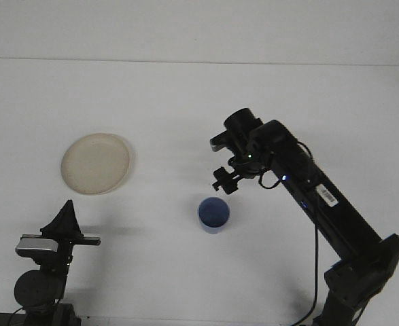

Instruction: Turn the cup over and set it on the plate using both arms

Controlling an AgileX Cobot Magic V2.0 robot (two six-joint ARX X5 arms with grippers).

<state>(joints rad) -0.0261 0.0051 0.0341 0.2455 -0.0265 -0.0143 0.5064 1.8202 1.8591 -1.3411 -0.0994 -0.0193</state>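
A blue cup [214, 214] stands upright on the white table, mouth up, a little right of centre. My right gripper [223, 182] hangs just above and behind it, apart from the cup, open and with nothing in it. A cream plate [96, 163] lies flat at the left, with nothing on it. My left gripper [68, 206] rests at the lower left near the table's front edge, pointing forward, its fingers closed to a point and far from both cup and plate.
The right arm [321, 197] slants from the lower right corner up toward the table's middle. The left arm's base [39, 285] sits at the bottom left. A white wall closes off the back.
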